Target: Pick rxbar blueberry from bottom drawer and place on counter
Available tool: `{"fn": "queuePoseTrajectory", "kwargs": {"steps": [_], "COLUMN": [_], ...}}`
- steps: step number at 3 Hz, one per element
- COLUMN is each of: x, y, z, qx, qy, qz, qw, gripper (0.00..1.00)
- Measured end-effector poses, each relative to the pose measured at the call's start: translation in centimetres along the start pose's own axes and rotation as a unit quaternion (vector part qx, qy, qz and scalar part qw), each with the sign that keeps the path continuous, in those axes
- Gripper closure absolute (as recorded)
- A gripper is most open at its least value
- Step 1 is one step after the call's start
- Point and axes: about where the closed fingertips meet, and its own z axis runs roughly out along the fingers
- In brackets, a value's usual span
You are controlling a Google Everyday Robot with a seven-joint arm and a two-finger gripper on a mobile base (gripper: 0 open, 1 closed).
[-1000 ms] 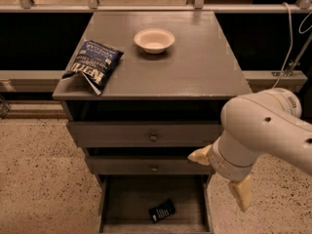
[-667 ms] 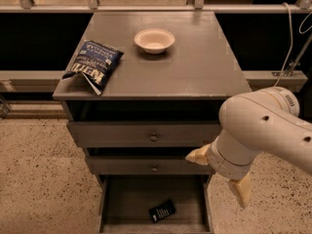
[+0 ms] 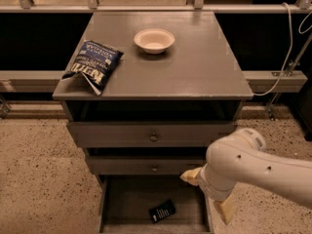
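tool (image 3: pixel 205 199) sank over bottom drawer (image 3: pixel 127 199), rxbar blueberry (image 3: pixel 162 211) lower-left.

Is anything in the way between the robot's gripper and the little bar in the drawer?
No, nothing visible. The bar lies alone in the open bottom drawer, and the open gripper hangs over the drawer's right side, to the bar's right.

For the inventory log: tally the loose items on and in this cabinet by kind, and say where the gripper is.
chip bag: 1, on the counter
bowl: 1, on the counter
rxbar blueberry: 1, in the bottom drawer
Total: 3
gripper: open, by the bottom drawer's right edge, holding nothing.
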Motion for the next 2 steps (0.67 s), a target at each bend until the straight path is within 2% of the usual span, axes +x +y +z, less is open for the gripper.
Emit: {"fn": "queuePoseTrajectory", "kwargs": {"steps": [1,2], "x": [0.7,1.5], "y": [-0.5,-2.5], "z": [5.0,5.1], "qx": [0.036,0.075], "qy": [0.012,0.026], "qz": [0.015,0.014], "qw": [0.9992,0.9967], "gripper": [0.00,0.00]}}
